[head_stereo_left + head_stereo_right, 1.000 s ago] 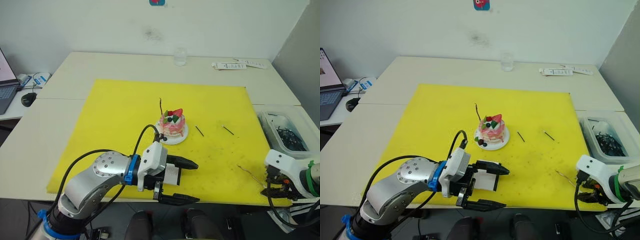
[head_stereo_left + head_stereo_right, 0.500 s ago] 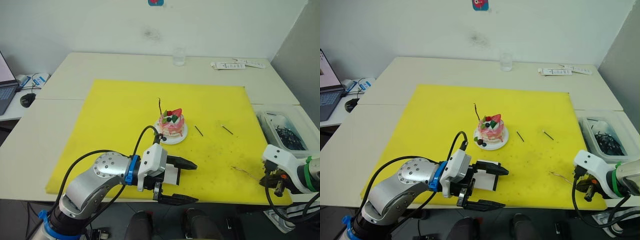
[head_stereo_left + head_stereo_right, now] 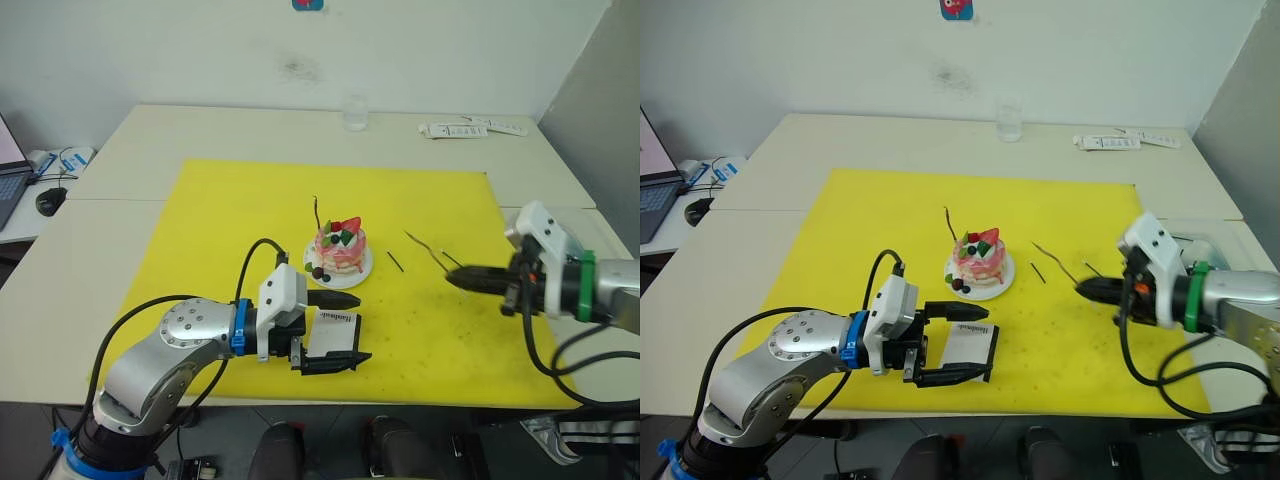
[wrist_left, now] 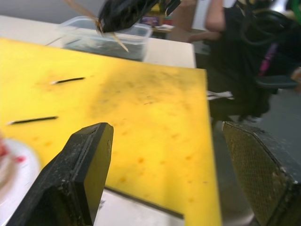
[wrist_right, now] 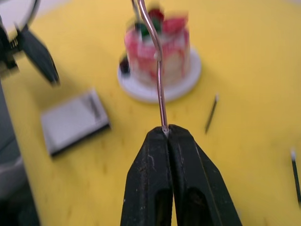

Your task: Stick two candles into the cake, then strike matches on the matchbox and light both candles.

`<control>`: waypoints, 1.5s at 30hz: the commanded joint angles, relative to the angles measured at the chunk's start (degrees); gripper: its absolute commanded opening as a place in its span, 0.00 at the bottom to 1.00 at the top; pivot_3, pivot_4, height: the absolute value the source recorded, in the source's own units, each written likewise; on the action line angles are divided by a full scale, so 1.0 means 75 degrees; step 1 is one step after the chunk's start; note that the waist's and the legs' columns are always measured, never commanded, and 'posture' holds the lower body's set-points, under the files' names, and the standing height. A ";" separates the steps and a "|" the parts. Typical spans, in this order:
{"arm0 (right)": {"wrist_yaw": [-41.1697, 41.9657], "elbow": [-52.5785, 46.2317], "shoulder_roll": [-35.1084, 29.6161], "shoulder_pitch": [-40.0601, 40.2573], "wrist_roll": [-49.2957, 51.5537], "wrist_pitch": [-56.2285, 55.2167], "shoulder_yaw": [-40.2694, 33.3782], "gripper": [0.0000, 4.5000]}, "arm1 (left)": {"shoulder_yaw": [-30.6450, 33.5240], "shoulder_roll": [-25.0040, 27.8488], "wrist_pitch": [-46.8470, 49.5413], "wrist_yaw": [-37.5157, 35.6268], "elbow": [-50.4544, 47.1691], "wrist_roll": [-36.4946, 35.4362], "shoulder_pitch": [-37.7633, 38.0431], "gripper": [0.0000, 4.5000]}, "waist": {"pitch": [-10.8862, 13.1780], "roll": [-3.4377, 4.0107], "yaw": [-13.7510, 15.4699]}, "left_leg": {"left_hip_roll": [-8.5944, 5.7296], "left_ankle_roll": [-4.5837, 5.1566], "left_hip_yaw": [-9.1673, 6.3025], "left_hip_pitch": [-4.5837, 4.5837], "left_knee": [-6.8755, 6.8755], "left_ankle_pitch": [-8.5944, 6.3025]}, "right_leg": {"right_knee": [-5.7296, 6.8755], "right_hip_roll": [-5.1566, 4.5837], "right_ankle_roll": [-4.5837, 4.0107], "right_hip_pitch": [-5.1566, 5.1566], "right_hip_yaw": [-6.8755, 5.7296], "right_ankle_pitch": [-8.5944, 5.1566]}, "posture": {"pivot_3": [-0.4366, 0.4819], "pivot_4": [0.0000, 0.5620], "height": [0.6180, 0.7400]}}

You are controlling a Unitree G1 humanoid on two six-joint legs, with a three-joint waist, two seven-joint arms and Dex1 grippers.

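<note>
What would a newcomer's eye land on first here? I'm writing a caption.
The pink cake at the middle of the yellow mat, one candle already standing in it. The right gripper holds the second candle right of the cake, and the left gripper straddles the matchbox.

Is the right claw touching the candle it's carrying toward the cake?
Touching. In the right wrist view, the right claw has its fingers pressed together on the candle, whose lower end disappears between the fingertips.
</note>
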 commanded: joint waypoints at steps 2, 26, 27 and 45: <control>-0.1002 0.0016 0.1896 -0.0205 -0.0419 -0.1997 0.0278 0.01 | 0.0721 0.0008 0.0052 0.0506 -0.0119 -0.0141 0.0182 0.91 | 0.0000 0.0000 0.0000 | 0.0003 0.0000 -0.0001 -0.0002 -0.0001 0.0000 | -0.0004 0.0001 0.0000 0.0000 -0.0002 0.0000 | 0.48 0.27 1.00; -0.1041 0.3012 0.4236 0.0172 -0.4093 -0.8504 0.2927 0.01 | 0.1517 0.0086 -0.0072 0.1221 0.0017 0.0037 0.0627 0.91 | 0.0003 0.0007 0.0006 | 0.0007 -0.0001 0.0005 -0.0017 0.0001 0.0000 | 0.0008 -0.0010 -0.0003 -0.0019 -0.0002 0.0003 | 0.48 0.27 1.00; -0.1061 0.3034 0.4270 0.0182 -0.4103 -0.8532 0.2931 0.01 | 0.1523 0.0097 -0.0078 0.1199 0.0039 0.0046 0.0618 0.91 | 0.0003 0.0007 0.0006 | 0.0007 -0.0001 0.0006 -0.0016 0.0001 0.0000 | 0.0008 -0.0012 -0.0004 -0.0019 -0.0001 0.0003 | 0.48 0.27 1.00; -0.1162 0.3829 0.4662 0.0553 -0.4441 -0.9273 0.3142 0.01 | 0.1355 0.0102 -0.0111 0.0995 0.0192 0.0059 0.0383 0.91 | 0.0003 0.0008 0.0005 | 0.0008 -0.0001 0.0005 -0.0014 0.0002 0.0000 | 0.0010 -0.0017 -0.0005 -0.0019 -0.0001 0.0004 | 0.48 0.27 1.00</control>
